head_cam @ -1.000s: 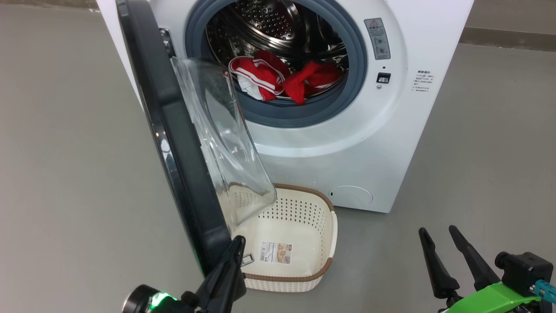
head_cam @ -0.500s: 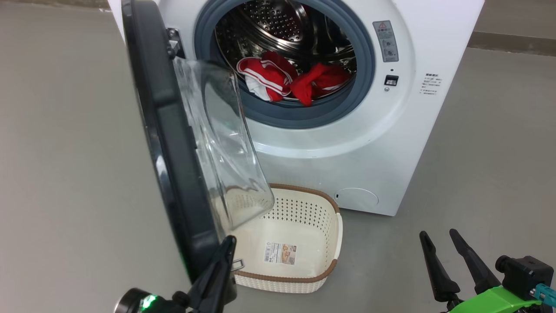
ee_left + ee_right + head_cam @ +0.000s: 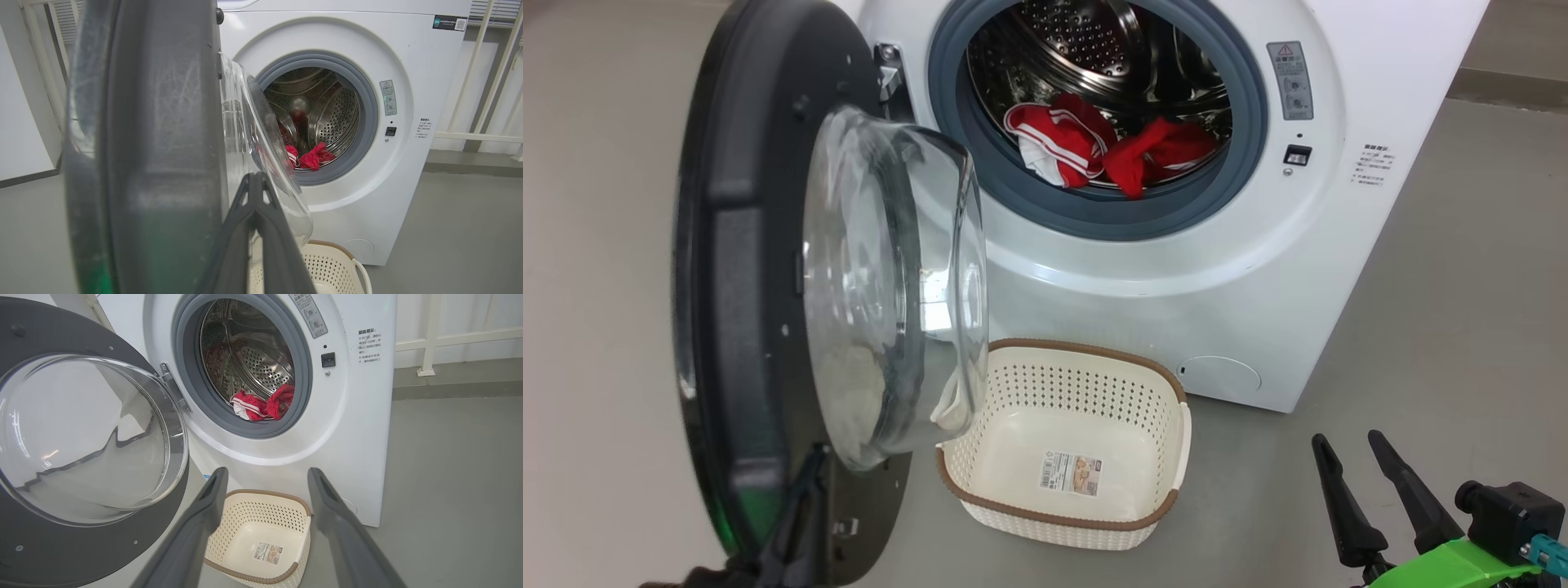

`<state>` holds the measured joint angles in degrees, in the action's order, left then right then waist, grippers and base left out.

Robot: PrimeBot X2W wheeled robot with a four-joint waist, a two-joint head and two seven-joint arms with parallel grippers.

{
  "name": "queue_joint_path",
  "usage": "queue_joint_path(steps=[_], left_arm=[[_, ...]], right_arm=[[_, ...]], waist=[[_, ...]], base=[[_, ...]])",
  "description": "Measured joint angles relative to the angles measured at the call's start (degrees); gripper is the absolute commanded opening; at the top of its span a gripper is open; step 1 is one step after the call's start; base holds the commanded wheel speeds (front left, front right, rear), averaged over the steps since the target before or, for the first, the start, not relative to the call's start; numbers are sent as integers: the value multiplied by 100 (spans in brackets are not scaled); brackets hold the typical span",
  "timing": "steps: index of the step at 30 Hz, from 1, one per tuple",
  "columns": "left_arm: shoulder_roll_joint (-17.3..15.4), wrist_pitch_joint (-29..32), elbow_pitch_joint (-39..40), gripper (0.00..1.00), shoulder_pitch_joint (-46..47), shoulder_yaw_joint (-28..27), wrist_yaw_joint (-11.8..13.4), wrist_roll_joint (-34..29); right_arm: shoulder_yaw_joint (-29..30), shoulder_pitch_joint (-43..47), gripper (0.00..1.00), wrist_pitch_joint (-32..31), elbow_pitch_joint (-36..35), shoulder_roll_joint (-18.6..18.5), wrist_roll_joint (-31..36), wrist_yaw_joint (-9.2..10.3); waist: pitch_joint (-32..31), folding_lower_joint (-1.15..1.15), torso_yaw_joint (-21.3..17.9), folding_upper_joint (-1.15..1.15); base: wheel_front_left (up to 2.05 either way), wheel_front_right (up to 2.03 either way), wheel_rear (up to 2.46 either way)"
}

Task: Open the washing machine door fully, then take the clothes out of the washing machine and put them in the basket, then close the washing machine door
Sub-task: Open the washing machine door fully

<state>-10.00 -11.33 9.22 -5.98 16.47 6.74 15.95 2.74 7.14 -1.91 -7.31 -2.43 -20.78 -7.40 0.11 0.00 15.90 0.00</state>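
As the door (image 3: 727, 245) was judged almost fully open, the left claw (image 3: 255, 181) was seen shut, empty, at its edge; clothes (image 3: 1094, 147) were to be fetched by the wide-open, empty right claw (image 3: 1346, 441).

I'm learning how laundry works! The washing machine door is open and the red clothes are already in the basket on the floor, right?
Not quite. The washing machine door is open, but the red clothes lie inside the washing machine, in its drum. The basket on the floor holds only its paper label. The head view shows this.
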Motion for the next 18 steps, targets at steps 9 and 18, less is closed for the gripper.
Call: queue_joint_path(steps=[9,18], left_arm=[[-100,-24,-46,0,-87,-490,218,179],[-148,-86,-237,0,-85,-955,420,409]], right_arm=[[-16,-2,100,0,21,1,0,0],[-20,-3,100,-4,12,2,1,0]], waist=[[0,0,-18,0],[10,0,-164,0]], base=[[0,0,0],[0,0,0]])
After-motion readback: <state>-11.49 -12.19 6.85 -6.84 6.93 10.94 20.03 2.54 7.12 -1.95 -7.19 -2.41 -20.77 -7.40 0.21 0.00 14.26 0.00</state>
